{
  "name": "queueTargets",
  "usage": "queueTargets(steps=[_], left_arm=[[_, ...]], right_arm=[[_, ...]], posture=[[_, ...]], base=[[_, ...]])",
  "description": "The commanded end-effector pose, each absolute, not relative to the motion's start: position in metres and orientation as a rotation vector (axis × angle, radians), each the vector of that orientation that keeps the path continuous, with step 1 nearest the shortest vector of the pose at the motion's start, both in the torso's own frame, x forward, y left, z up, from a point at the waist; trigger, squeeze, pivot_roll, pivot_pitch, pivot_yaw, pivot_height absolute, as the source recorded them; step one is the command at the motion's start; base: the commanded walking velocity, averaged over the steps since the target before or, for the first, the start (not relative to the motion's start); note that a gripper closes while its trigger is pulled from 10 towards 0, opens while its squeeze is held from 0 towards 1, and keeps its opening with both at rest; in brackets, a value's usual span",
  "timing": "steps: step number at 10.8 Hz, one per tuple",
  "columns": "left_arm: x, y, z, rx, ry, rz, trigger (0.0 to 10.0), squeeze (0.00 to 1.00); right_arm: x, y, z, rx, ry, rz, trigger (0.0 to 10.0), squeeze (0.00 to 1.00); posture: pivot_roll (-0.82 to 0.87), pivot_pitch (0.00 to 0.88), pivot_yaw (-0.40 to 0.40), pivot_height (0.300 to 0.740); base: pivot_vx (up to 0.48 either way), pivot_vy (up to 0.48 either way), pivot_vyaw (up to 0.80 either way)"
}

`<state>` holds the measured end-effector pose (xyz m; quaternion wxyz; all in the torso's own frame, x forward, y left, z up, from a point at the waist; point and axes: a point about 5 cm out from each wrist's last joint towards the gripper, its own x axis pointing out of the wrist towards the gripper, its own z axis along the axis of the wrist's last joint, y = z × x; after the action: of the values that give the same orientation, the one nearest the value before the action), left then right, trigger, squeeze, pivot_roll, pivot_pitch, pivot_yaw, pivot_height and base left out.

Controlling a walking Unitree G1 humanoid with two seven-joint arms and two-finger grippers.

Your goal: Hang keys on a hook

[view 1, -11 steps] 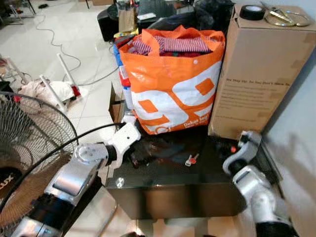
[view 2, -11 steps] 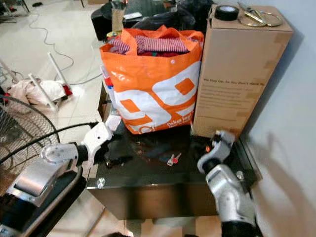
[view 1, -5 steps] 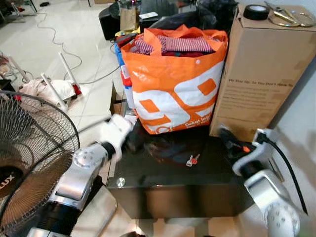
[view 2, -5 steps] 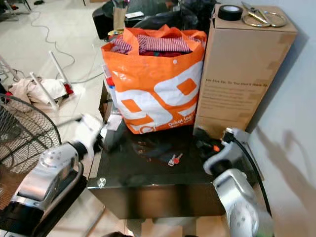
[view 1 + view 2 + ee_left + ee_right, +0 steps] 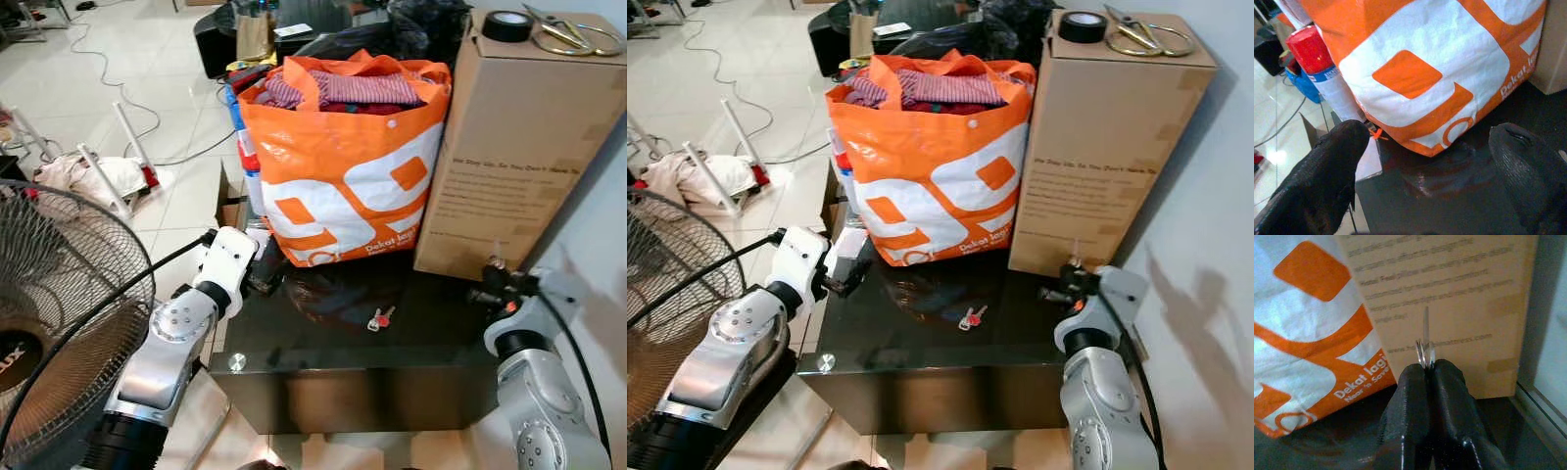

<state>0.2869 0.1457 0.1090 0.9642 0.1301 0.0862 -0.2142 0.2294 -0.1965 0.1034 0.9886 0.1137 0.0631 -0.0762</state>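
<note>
A small bunch of keys with a red tag [image 5: 380, 317] lies on the black glass table [image 5: 421, 343], in front of the orange bag. My right gripper [image 5: 1426, 368] hovers over the table's right end, by the foot of the cardboard box. It is shut on a silver key and ring [image 5: 1425, 346] that stick up above its fingertips; the key [image 5: 495, 255] shows as a thin sliver. My left gripper [image 5: 1425, 142] is open at the table's left edge, by the bag's lower corner, with nothing between its fingers [image 5: 1334, 161].
The orange-and-white bag [image 5: 348, 166], full of clothes, stands at the back of the table. The tall cardboard box [image 5: 514, 147] carries a tape roll and scissors. A red-capped spray can [image 5: 1317, 68] stands left of the bag. A floor fan [image 5: 59, 313] is close on my left; a grey wall rises on the right.
My right gripper has risen a little at the table's right end and now holds the key upright. My left gripper has tilted up at the table's left edge.
</note>
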Motion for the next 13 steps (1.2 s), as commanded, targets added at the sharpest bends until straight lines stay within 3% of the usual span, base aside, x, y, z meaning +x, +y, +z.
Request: queueTargets(steps=[1, 3, 6, 13], left_arm=[[0.2858, 0.1441, 0.1113, 0.275, 0.155, -0.425, 10.0, 0.20], [0.2838, 0.1422, 0.1109, 0.260, 0.144, -0.408, 10.0, 0.20], [0.2833, 0.1425, 0.1104, 0.252, 0.140, -0.394, 10.0, 0.20], [0.2835, 0.1424, 0.1078, 0.254, 0.150, -0.396, 10.0, 0.20]], right_arm=[[0.2294, -0.1925, 0.1020, 0.233, 0.138, -0.124, 10.0, 0.00], [0.2339, -0.1955, 0.0984, 0.117, 0.160, -0.114, 10.0, 0.00], [0.2382, -0.1950, 0.0966, 0.126, 0.173, -0.107, 10.0, 0.00], [0.2387, -0.1948, 0.0926, 0.107, 0.188, -0.110, 10.0, 0.00]], posture=[[-0.13, 0.000, 0.073, 0.740], [-0.13, 0.000, 0.062, 0.740], [-0.12, 0.000, 0.055, 0.740], [-0.12, 0.000, 0.052, 0.740]], base=[[0.000, 0.000, 0.00], [0.000, 0.000, 0.00], [0.000, 0.000, 0.00], [-0.309, 0.000, 0.00]])
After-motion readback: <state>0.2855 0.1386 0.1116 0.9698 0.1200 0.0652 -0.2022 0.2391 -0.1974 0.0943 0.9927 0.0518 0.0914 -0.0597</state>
